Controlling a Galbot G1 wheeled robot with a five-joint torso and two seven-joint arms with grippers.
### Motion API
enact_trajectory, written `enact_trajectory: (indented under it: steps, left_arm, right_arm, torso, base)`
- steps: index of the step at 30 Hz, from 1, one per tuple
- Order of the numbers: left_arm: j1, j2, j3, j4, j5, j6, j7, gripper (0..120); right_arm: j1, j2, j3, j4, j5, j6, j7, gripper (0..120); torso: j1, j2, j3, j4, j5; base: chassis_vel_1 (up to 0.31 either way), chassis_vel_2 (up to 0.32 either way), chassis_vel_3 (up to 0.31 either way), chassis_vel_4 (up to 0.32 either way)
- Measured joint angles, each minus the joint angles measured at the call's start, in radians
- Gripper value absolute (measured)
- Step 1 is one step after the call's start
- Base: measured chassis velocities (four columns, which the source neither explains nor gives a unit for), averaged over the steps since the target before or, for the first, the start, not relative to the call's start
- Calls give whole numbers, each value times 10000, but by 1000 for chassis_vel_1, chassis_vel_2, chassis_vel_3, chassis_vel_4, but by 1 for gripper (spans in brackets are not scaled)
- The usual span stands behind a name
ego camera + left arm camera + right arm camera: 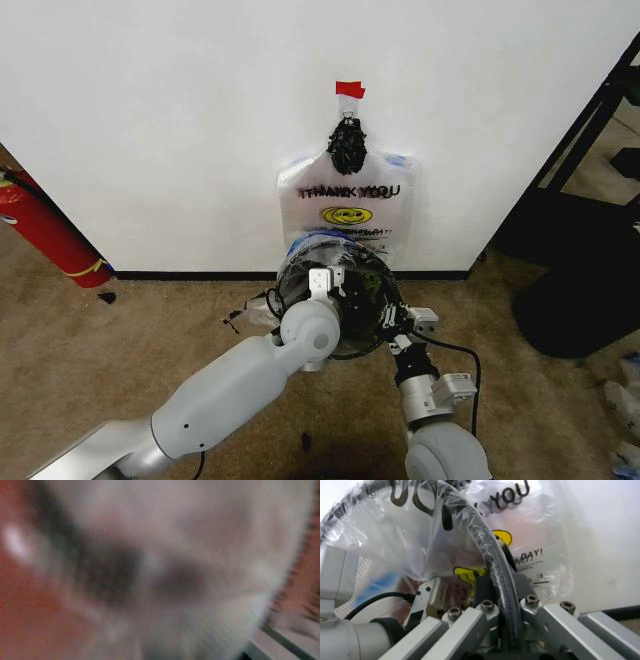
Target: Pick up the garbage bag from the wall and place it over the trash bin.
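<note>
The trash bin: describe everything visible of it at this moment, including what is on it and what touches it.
The trash bin is small, round and black, held up above the brown carpet by the right gripper just in front of the wall. The garbage bag, thin translucent printed film, is draped over its opening. In the right wrist view the film wraps the black rim, and the right gripper looks closed on rim and bag. The left gripper reaches inside the bin's opening; the bin's base is hidden by the arms.

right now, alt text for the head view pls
The right gripper holds the rim and the left gripper reaches inside the opening of the trash bin, which has the garbage bag over it. Behind, same-printed bags hang on the white wall.
</note>
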Motion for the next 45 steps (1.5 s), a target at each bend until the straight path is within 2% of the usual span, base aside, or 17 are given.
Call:
enact_trajectory:
  steps: [6, 12, 14, 16, 21, 24, 27, 29, 31, 34, 40, 45]
  left_arm:
    - [169, 361, -46, -570, 65, 1, 35, 0]
    - [490, 1190, -84, -2336, -57, 202, 268, 0]
    - [495, 1210, -85, -2378, -73, 214, 283, 0]
    - [581, 1530, -81, -2832, -146, 304, 461, 0]
    - [716, 1584, -165, -3100, -63, -222, 711, 0]
    - [712, 1379, -354, -3226, 330, -690, 997, 0]
    - [592, 1165, -308, -3178, 669, -755, 813, 0]
    - [491, 794, -148, -2808, 944, -885, 538, 0]
    - [479, 742, -134, -2753, 968, -905, 511, 0]
    - [357, 241, -14, -2223, 1271, -1110, 273, 0]
    - [107, -293, 138, -1481, 1637, -1247, 49, 0]
    - [-9, -562, 205, -979, 1828, -1271, -91, 0]
  right_arm:
    - [142, -33, 270, 0, 820, -320, 477, 0]
    - [918, -433, 896, -662, 2404, -853, 1267, 0]
    - [942, -458, 912, -679, 2441, -870, 1291, 0]
    - [1054, -612, 988, -734, 2572, -935, 1398, 0]
    - [1036, -539, 983, -752, 2570, -945, 1411, 0]
    - [961, -277, 968, -907, 2461, -894, 1443, 0]
    - [957, 44, 947, -1109, 2360, -657, 1484, 0]
    - [920, 308, 906, -1117, 2346, -530, 1503, 0]
    - [907, 347, 899, -1110, 2342, -520, 1503, 0]
    - [815, 546, 895, -1011, 2260, -469, 1500, 0]
    - [691, 676, 894, -963, 2098, -379, 1429, 0]
    - [647, 727, 864, -899, 2028, -348, 1372, 0]
  torso:
    - [0, 0, 0, 0, -1]
    - [0, 0, 0, 1, 0]
    - [0, 0, 0, 1, 1]
    - [0, 0, 0, 0, 0]
    - [0, 0, 0, 1, 0]
    - [0, 0, -1, -1, 0]
    - [0, 0, -1, -1, 0]
    - [0, 0, -1, 1, -1]
    - [0, 0, -1, 1, -1]
    - [0, 0, -1, 0, 0]
    - [0, 0, -1, -1, 1]
    - [0, 0, 1, -1, 1]
  base:
    - [0, 0, 0, 0]
    - [0, 0, 0, 0]
    - [0, 0, 0, 0]
    - [0, 0, 0, 0]
    - [0, 0, 0, 0]
    - [0, 0, 0, 0]
    - [0, 0, 0, 0]
    - [0, 0, 0, 0]
    - [0, 0, 0, 0]
    - [0, 0, 0, 0]
    - [0, 0, 0, 0]
    - [0, 0, 0, 0]
